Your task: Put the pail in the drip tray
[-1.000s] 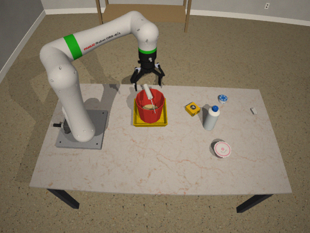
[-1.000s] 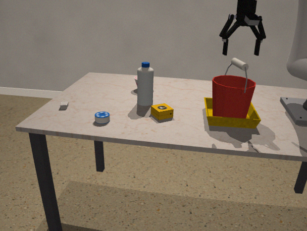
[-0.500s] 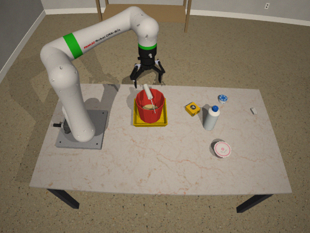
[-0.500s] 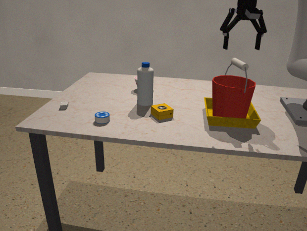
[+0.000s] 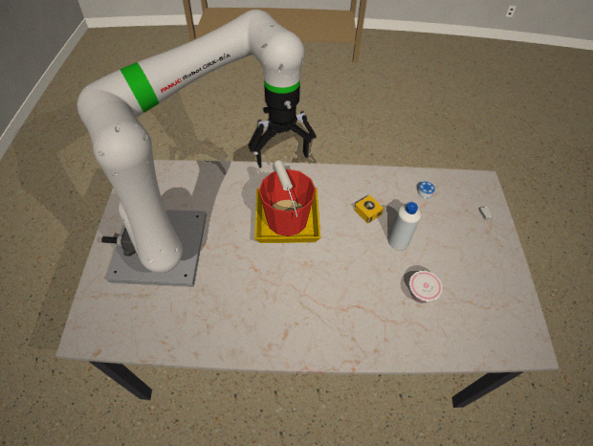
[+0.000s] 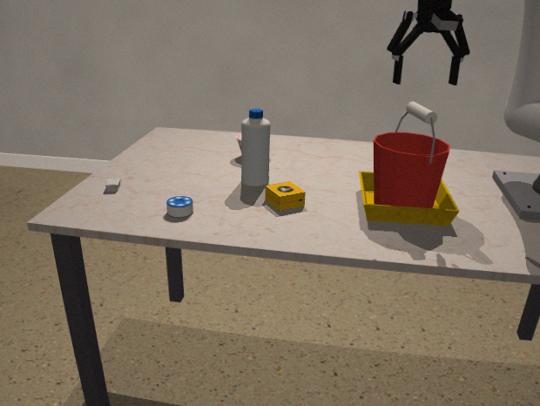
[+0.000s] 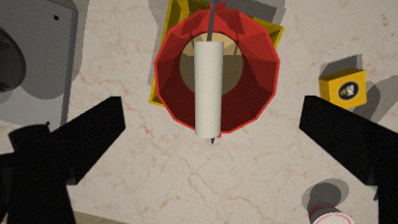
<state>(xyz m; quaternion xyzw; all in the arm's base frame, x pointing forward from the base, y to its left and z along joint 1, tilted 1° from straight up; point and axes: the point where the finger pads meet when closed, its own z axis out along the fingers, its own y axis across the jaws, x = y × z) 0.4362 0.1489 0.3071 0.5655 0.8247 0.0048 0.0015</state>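
The red pail (image 5: 287, 207) stands upright inside the yellow drip tray (image 5: 286, 217), with its wire handle and white grip (image 5: 282, 174) raised above the rim. It also shows in the exterior view (image 6: 409, 169), sitting in the tray (image 6: 408, 198), and from above in the wrist view (image 7: 216, 74). My gripper (image 5: 282, 146) is open and empty, well above the pail's handle with a clear gap in the exterior view (image 6: 425, 71). In the wrist view the white grip (image 7: 209, 87) lies between my spread fingers, far below them.
A small yellow box (image 5: 368, 208), a white bottle with a blue cap (image 5: 404, 225), a blue-and-white roll (image 5: 426, 189), a pink-rimmed round lid (image 5: 426, 285) and a small grey block (image 5: 485, 211) lie to the right. My grey base plate (image 5: 158, 249) is at the left.
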